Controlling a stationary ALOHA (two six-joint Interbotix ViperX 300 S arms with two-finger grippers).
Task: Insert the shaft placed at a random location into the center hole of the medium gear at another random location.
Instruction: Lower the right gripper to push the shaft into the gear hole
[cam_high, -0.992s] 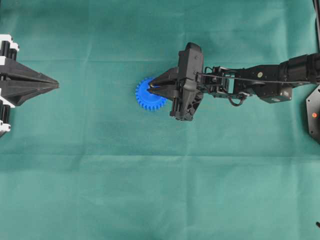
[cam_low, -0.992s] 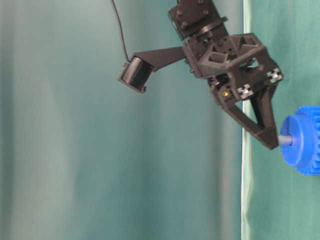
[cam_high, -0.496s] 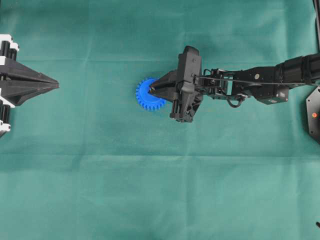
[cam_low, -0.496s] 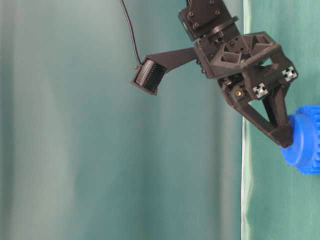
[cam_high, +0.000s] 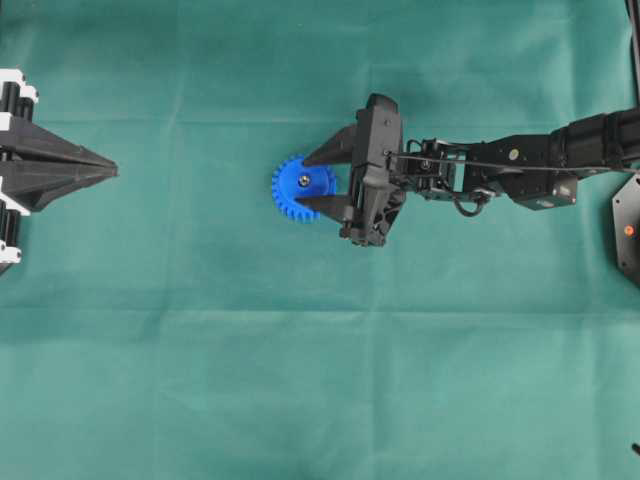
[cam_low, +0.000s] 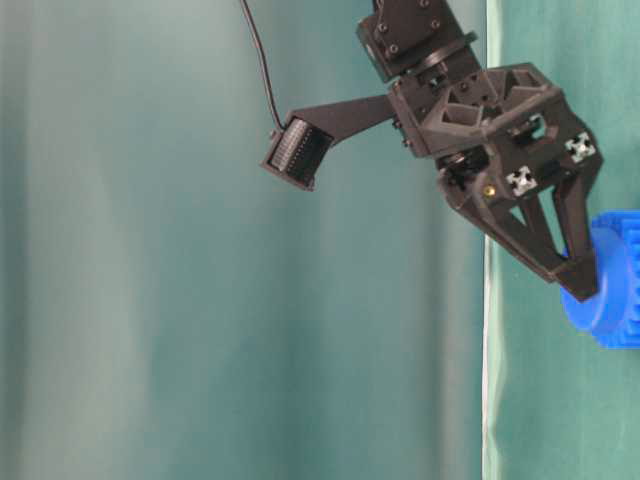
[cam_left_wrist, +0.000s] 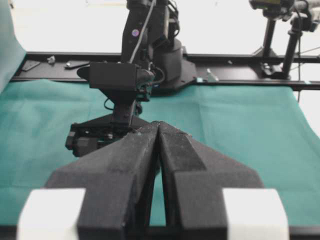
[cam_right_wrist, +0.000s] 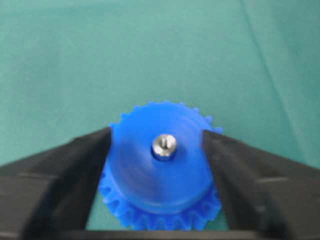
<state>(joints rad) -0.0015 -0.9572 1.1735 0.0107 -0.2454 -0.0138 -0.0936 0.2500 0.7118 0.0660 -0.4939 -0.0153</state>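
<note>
The blue medium gear (cam_high: 296, 196) lies flat on the green cloth. The silvery shaft (cam_high: 304, 181) stands in its center hole, which it fills and hides; only its shiny top shows in the right wrist view (cam_right_wrist: 164, 146). My right gripper (cam_high: 303, 183) is open. Its fingers (cam_right_wrist: 75, 170) straddle the gear's raised hub (cam_right_wrist: 160, 175) without holding the shaft. From table level the fingertips (cam_low: 580, 288) sit at the hub of the gear (cam_low: 615, 300). My left gripper (cam_high: 110, 170) is shut and empty at the far left, also shown in its wrist view (cam_left_wrist: 158, 125).
The green cloth (cam_high: 320, 380) covers the table. A black mount (cam_high: 628, 230) sits at the right edge. The right arm (cam_left_wrist: 135, 75) and a black frame rail (cam_left_wrist: 240, 82) show beyond the left gripper.
The right gripper pushed the shaft down into the gear, then opened and let it go. The shaft now stands alone in the hole. The left arm has not moved.
</note>
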